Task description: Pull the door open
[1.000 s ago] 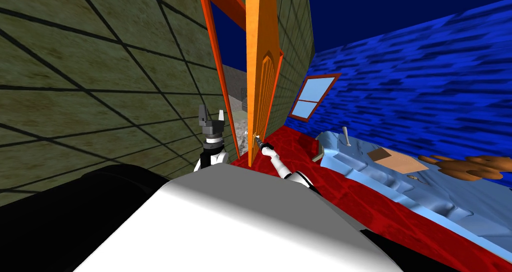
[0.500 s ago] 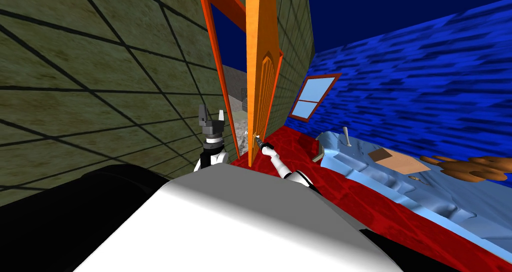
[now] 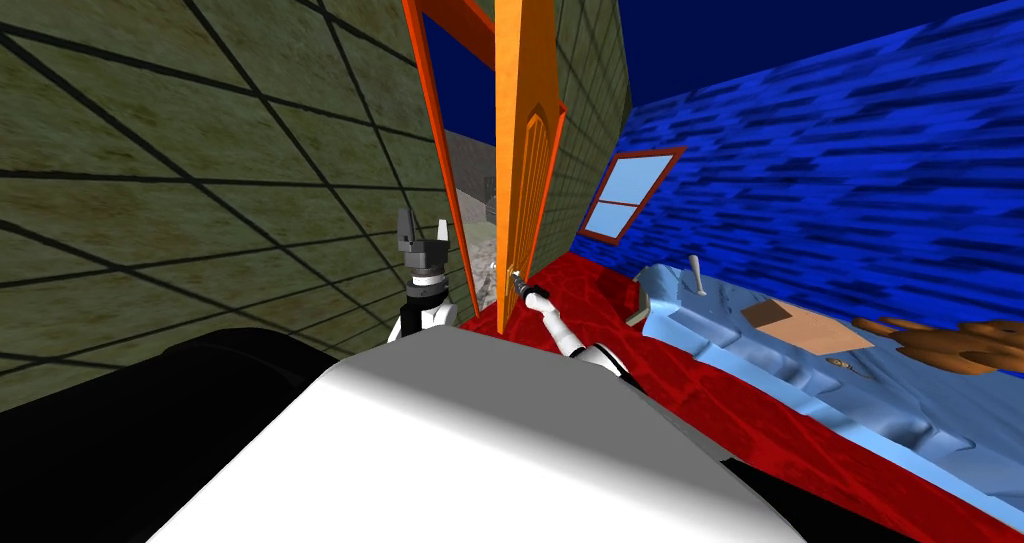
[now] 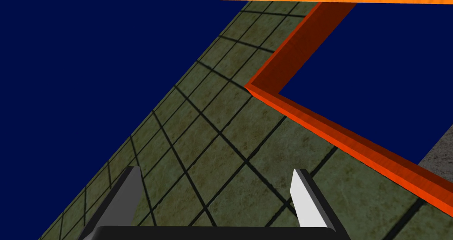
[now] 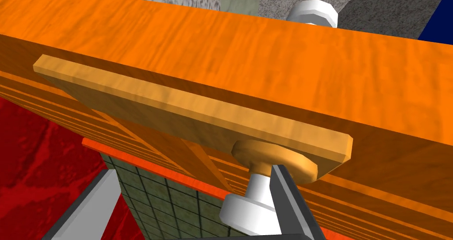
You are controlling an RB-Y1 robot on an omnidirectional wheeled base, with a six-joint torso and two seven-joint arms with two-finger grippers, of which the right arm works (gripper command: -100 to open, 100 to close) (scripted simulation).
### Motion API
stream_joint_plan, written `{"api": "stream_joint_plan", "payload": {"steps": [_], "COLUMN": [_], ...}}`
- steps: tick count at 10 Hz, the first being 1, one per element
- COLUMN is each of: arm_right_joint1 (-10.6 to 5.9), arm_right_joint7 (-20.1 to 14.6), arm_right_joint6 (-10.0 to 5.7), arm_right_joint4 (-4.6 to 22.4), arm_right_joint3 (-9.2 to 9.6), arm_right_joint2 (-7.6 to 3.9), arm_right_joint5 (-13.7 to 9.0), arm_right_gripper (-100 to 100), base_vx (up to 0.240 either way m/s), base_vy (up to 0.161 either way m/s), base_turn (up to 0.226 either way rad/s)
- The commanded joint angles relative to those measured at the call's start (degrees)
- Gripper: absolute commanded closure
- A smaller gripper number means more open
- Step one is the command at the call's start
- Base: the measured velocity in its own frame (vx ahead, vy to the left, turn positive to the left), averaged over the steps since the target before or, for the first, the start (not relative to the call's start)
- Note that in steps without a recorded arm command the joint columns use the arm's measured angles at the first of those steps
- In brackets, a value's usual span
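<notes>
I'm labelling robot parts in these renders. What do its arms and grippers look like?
The left forearm and right forearm are white with dark joint bands. The left gripper and right gripper are each a dark box carrying two thin, blade-like fingers, light to mid grey depending on the shading. No cables or markings show.

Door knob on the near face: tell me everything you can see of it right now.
The white round door knob has a short white stem that runs to an orange round collar on a pale orange plate of the orange wood-grained door. It lies between the open fingers of the right gripper, touching one finger; the other stands clear.
</notes>
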Motion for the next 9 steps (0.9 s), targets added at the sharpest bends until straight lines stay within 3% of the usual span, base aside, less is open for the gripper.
{"api": "stream_joint_plan", "payload": {"steps": [1, 2, 3, 4, 5, 6, 7, 8, 9], "arm_right_joint1": [0.55, 0.55, 0.07, 0.55, 0.55, 1.37, 1.37, 1.37, 1.37], "arm_right_joint7": [-0.3, -0.3, -0.3, -0.3, -0.3, -1.5, -1.5, -1.5, -1.5], "arm_right_joint6": [0.32, 0.32, 0.32, 0.32, 0.32, 2.48, 2.48, 2.48, 2.48], "arm_right_joint4": [2.2, 2.2, 2.2, 2.2, 2.2, 1.4, 1.4, 0.3, 0.5], "arm_right_joint3": [-0.01, -0.01, 0.55, -0.01, -0.01, -0.99, -0.99, -0.99, -0.99], "arm_right_joint2": [-0.76, -0.76, -0.76, -0.76, -0.76, -0.88, -0.88, -0.88, -0.88], "arm_right_joint5": [0.2, -0.2, -3.4, -3.0, 0.2, -2.5, -2.5, -0.3, -2.0], "arm_right_gripper": [100, 100, 100, 100, 100, 100, 100, 100, 100], "base_vx": [0.000, -0.008, -0.004, 0.009, 0.007, 0.004, 0.016, 0.006, -0.004], "base_vy": [-0.002, -0.001, -0.007, -0.006, 0.010, -0.069, -0.088, -0.039, -0.010], "base_turn": [-0.025, 0.001, 0.005, 0.001, 0.001, 0.117, 0.088, -0.006, -0.026]}}
